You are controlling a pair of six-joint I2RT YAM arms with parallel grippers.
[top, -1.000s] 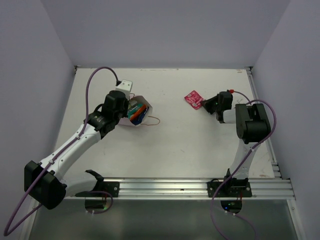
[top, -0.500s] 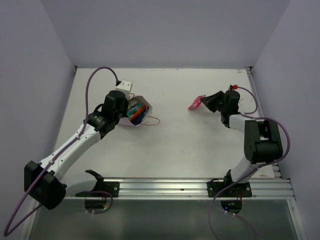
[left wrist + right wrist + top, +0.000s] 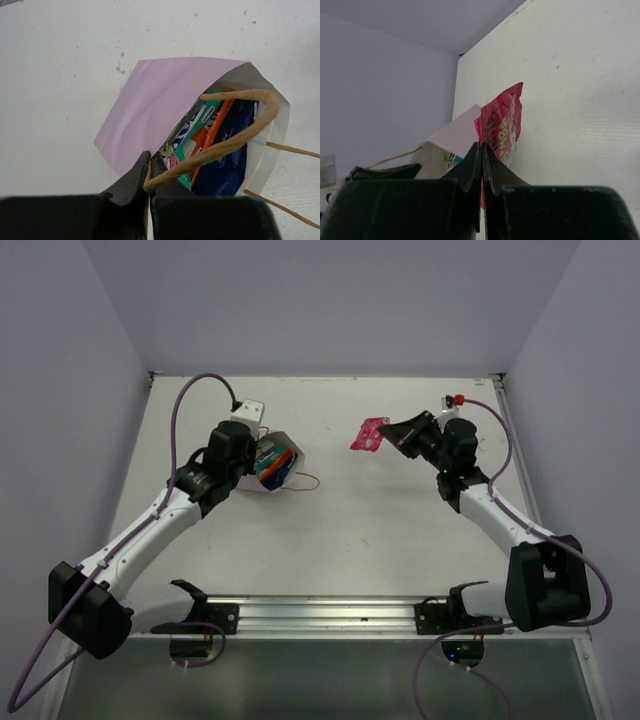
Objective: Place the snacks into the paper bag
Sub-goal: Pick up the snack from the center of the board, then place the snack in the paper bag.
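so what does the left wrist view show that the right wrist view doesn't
Only the left wrist view looks down into the paper bag: an orange packet, a teal-green packet and a dark blue packet sit inside, and the left end effector is shut on the bag's rim beside the string handle. Only the right wrist view shows the pink-red packet, clamped upright in the right end effector. Both show the pink bag and the white table.
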